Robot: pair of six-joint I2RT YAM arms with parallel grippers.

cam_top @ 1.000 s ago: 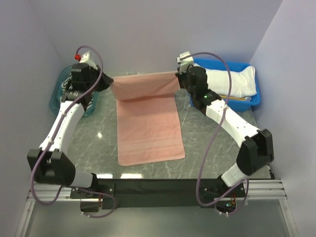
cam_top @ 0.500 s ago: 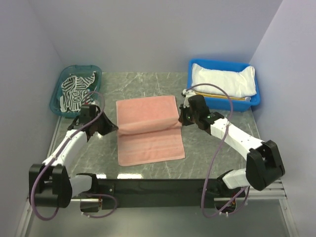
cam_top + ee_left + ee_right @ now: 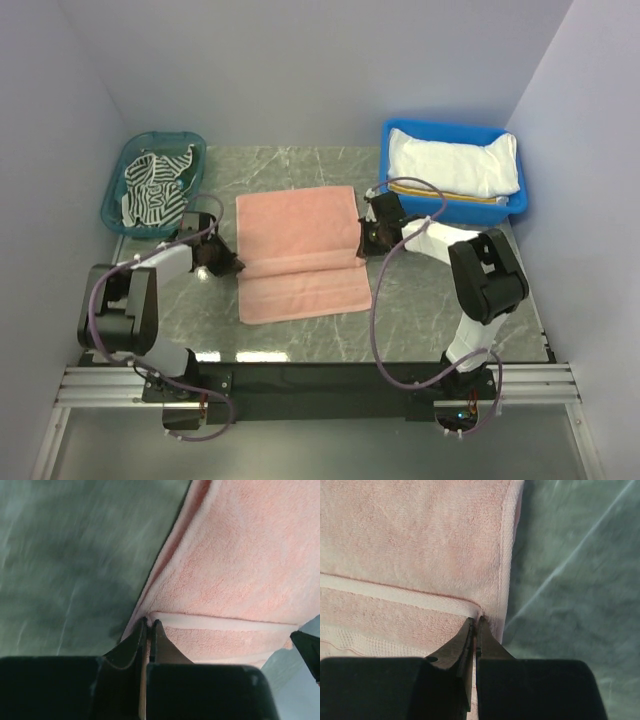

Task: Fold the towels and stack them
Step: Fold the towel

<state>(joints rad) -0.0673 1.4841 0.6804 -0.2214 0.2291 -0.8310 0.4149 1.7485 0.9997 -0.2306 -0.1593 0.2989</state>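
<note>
- Corners of the pink towel's (image 3: pixel 298 225) folded-over layer are sitting pinched in the closed left jaws and right jaws.
- Lower hem (image 3: pixel 305 308) is lying base-side of both, crosswise.

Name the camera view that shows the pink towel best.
Top external: the whole pink towel lies in frame, its far part folded over the near part. The left wrist view shows only one corner pinched in shut jaws; the right wrist view the opposite corner likewise.
</note>
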